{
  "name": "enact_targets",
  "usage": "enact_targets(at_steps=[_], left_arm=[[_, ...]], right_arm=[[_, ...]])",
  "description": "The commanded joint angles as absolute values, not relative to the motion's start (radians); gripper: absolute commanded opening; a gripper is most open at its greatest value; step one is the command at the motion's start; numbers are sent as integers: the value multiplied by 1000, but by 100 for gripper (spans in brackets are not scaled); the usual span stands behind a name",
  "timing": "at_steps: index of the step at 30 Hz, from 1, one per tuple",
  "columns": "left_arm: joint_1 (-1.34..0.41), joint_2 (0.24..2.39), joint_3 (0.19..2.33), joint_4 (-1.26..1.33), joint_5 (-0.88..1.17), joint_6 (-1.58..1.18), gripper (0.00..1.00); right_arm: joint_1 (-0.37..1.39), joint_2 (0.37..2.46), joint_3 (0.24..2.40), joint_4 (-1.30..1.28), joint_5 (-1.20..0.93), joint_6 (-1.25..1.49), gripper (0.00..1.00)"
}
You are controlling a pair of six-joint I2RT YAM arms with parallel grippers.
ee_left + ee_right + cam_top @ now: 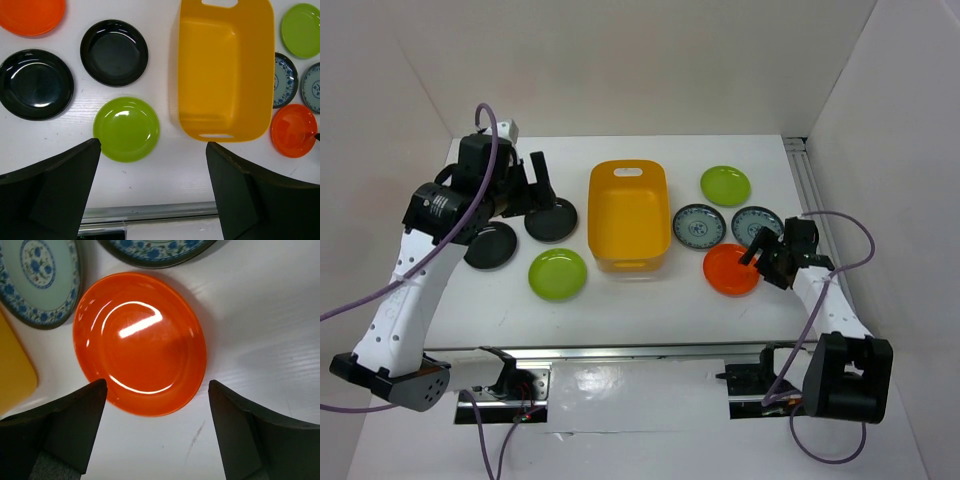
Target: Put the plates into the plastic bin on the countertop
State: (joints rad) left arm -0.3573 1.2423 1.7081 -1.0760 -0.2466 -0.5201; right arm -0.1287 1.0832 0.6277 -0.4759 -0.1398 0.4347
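Note:
The yellow-orange bin stands empty at mid-table and also shows in the left wrist view. Left of it lie two black plates, a lime green plate and an orange-red plate that my left arm hides in the top view. Right of it lie a green plate, two blue-patterned plates and an orange-red plate. My left gripper is open and empty, high above the table. My right gripper is open, low over the right edge of the right orange-red plate.
The white countertop ends in a metal rail along its front edge, also seen in the left wrist view. White walls close in the back and both sides. A metal track runs along the right edge.

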Motion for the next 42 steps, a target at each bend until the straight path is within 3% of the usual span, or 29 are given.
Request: enact_targets(at_steps=[1,5,10,11,18,19,22,28,35,40,42], left_arm=[[-360,1243,1697,-1023,-192,-492,100],[-360,1243,1677,-1012,-172,-483,100],[-360,1233,1658,-1012,-195,-483,100],[-360,1224,1658,-1012,-204,-483,100],[-360,1215,1658,-1012,-213,-483,100],[-360,1215,1658,-1012,-224,-483,100],[-360,1215,1658,-1012,-233,-483,100],[-360,1195,1658,-1031,-285,-483,100],[-360,1199,1658,-1040,-347,-515,100],[-338,1252,1660,-1051,-308,-551,100],[-315,1252,1614,-1026,-285,-581,100]], right_arm=[[-156,1138,591,-345,-126,488,87],[-156,1204,551,-314,-114,511,86],[-156,1239,502,-273,-92,520,76],[-156,1249,492,-273,-81,535,65],[-146,1316,505,-308,-3,595,30],[-132,1330,517,-325,11,607,19],[-95,1339,541,-363,58,626,0],[-6,1248,632,-519,98,664,0],[113,1088,1047,-707,296,709,0],[195,1163,1276,-651,350,661,0],[250,1212,1328,-553,277,614,0]])
